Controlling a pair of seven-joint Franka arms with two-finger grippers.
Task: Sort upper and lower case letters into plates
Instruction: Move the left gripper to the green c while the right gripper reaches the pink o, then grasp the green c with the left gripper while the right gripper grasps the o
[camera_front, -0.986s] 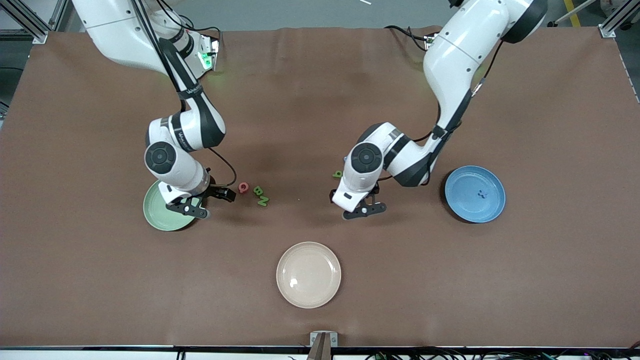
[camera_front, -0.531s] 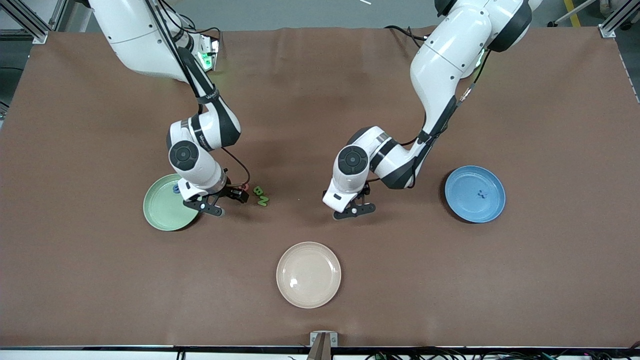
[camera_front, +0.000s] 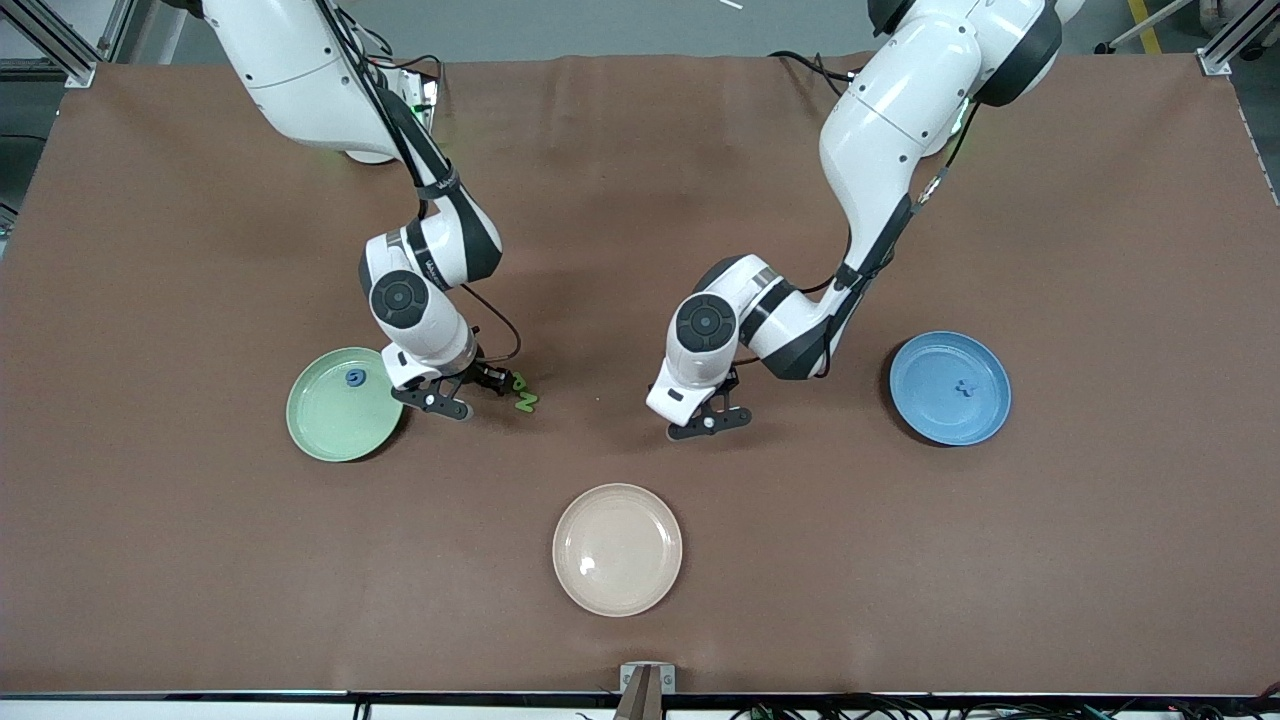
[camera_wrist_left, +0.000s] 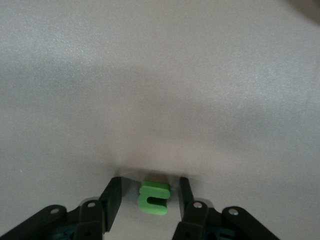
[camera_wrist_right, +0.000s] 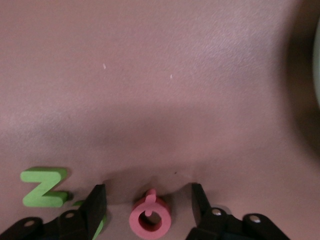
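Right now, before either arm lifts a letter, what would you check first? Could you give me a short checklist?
1. Green letter lies between the left arm's jaws: ok.
2. Left arm's jaws gripping it: not ok, they stand open with a gap on each side.
3. Red letter lies between the right arm's jaws: ok.
4. Right arm's jaws gripping it: not ok, they stand open and apart from it.
5. Neighbouring letters clear of the right arm's jaws: cannot tell. The green Z lies apart, but another green letter is partly hidden by one finger.
6. Room in the mint plate and blue plate: ok, each holds one small blue piece.
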